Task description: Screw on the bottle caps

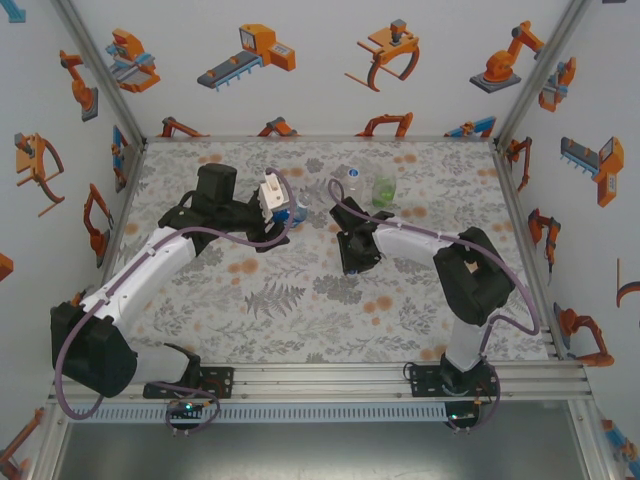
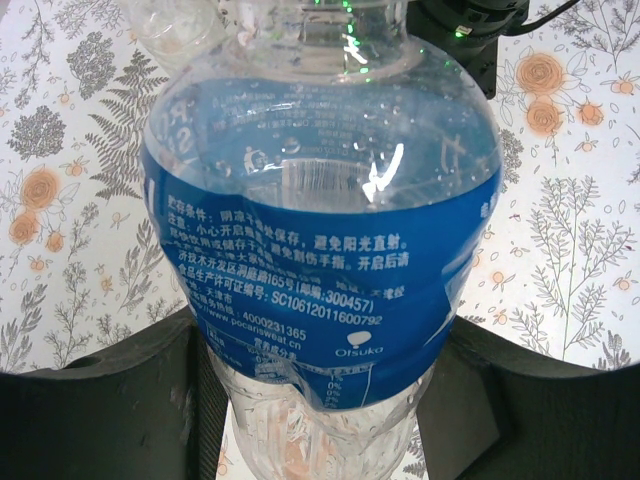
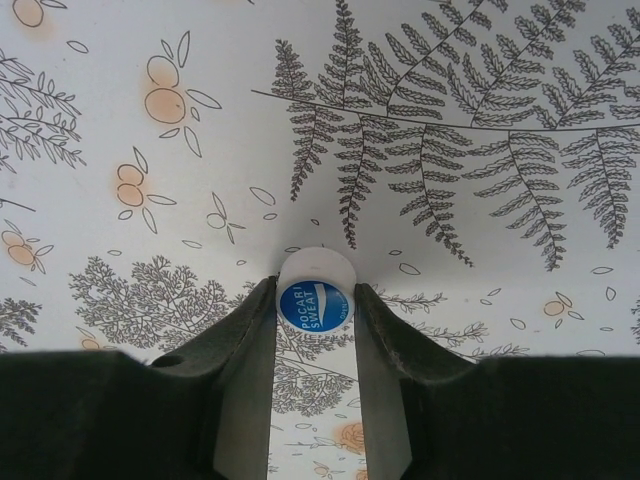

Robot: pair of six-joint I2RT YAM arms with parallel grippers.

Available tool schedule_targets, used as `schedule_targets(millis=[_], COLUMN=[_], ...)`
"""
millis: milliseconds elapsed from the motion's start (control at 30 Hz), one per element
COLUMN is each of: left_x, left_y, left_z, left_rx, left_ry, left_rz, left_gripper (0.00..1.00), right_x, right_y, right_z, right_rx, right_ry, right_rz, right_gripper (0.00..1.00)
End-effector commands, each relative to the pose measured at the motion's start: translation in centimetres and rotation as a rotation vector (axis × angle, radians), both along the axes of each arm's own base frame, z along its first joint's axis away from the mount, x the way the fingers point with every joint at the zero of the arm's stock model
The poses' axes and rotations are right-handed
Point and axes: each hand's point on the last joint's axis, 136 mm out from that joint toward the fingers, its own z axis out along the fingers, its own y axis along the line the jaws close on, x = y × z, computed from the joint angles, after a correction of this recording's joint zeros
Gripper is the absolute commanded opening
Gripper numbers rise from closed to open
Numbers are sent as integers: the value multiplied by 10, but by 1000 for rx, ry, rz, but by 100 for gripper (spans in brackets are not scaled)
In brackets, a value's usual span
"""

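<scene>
Left gripper [image 2: 320,385]: clamped low on the blue-label bottle [image 2: 320,230]. The label is wrinkled near the fingers. Neck tilt: cannot tell from the wrist view.

Right gripper [image 3: 315,312]: tips pinching the cap [image 3: 316,285] across its width, logo face toward the camera, low over the table [image 3: 480,330].

Judgement: cap pick in hand. Lift straight up and keep the open side down. Find the mouth in the overhead view and seat the cap flat before you twist, since a skewed start would likely cross-thread.

Green bottle [image 1: 384,190] and plain bottle [image 1: 347,182] stand side by side toward the back.
</scene>
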Motion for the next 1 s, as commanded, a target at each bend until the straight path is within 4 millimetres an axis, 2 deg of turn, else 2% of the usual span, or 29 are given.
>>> schedule_targets(millis=[0, 67, 167, 333, 433, 567, 733, 833, 967], left_x=[-4, -5, -7, -13, -17, -26, -39, -42, -49], left_y=[-3, -3, -3, -4, -5, -8, -15, -15, -15], left_z=[4, 4, 2, 1, 1, -1, -15, -19, -20], left_rx=[-17, -18, -11, -7, -6, 5, 86, 105, 114], left_ry=[7, 2, -7, -29, -38, -63, -104, -104, -123], left_rz=[-28, -33, -45, -74, -95, -136, -182, -199, -235], left_gripper=[0, 0, 0, 0, 0, 0, 0, 0, 0], right_x=[4, 5, 6, 6, -2, -15, -58, -82, -104], right_y=[3, 5, 13, 25, 33, 38, 52, 56, 58], right_z=[20, 34, 67, 142, 183, 227, 278, 298, 310], right_rx=[2, 30, 102, 222, 284, 348, 466, 503, 521], right_ry=[-41, -68, -133, -307, -421, -571, -752, -828, -896], right_rz=[19, 25, 62, 204, 337, 480, 797, 956, 1115], right_gripper=[25, 22, 19, 17, 14, 10, 10, 9, 10])
